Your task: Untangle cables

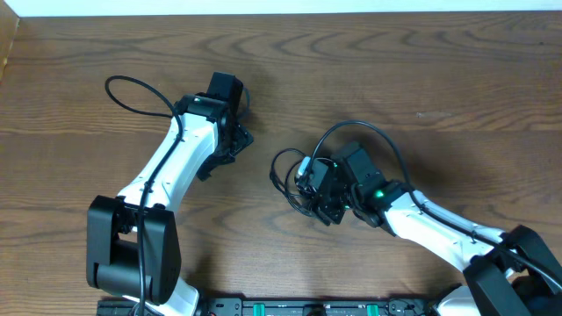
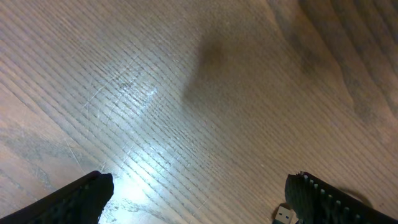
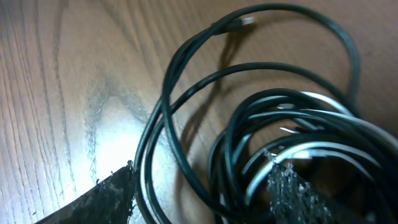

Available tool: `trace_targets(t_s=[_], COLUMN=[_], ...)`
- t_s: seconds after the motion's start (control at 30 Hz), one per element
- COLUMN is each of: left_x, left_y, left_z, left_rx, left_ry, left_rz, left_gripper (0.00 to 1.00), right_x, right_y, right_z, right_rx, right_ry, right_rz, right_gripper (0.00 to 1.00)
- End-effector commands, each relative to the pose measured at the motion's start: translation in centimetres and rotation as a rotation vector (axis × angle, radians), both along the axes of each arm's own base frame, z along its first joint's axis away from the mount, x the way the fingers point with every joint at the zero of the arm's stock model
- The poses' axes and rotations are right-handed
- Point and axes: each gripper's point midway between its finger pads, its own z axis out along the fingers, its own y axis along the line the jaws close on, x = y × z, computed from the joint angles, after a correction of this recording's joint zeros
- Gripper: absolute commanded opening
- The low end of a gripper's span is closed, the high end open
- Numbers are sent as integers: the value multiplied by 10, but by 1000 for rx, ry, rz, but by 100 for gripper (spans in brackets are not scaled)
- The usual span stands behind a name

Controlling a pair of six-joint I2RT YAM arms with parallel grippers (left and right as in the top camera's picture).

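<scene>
The cables [image 1: 283, 172] lie in a tangled bundle of thin black loops with a white strand [image 1: 303, 165] at the table's middle. In the right wrist view the cables [image 3: 249, 124] fill the frame, a small plug end [image 3: 247, 20] at the top and the white strand [image 3: 323, 149] on the right. My right gripper [image 1: 318, 197] [image 3: 199, 186] is open and straddles the bundle, several strands between its fingers, the left finger touching a black loop. My left gripper [image 1: 239, 140] [image 2: 199, 193] stands wide open over bare wood, left of the bundle. A USB plug [image 2: 283, 215] lies by its right finger.
Thick black robot wires arch above each arm: one loop [image 1: 132, 88] at the left arm, one [image 1: 369, 127] over the right wrist. The wooden table [image 1: 421, 70] reaches to a pale edge at the back. Arm bases stand along the front edge.
</scene>
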Motion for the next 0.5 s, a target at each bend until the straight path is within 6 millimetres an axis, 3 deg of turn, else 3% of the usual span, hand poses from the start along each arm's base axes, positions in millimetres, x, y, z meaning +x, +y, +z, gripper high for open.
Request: trace_targets(t_s=[0.0,0.07,0.1,0.2,0.23,0.47], left_x=[-1,-1,-1,0,0,-1], left_y=[3,3,4,3,3,3], left_z=[-2,-2,-2,-2,-2,-2], left_rx=[21,21,21,20,20,20], left_ry=[12,11,10,8,8,8], left_rz=[-4,-3,-3,-3,-3,-3], left_gripper=[93,93,93,93,93,93], right_x=[-2,0,1,4,5,25], right_y=[9,10,11,13,14,15], right_z=[-4,-4,-3,-1,0,29], right_rx=[-3,3,5,14,21,100], right_ry=[-17,-25,-33,-47,-55,-85], right_rz=[50,50,48,48,47,-72], right_gripper=[66,60,51,7,1,1])
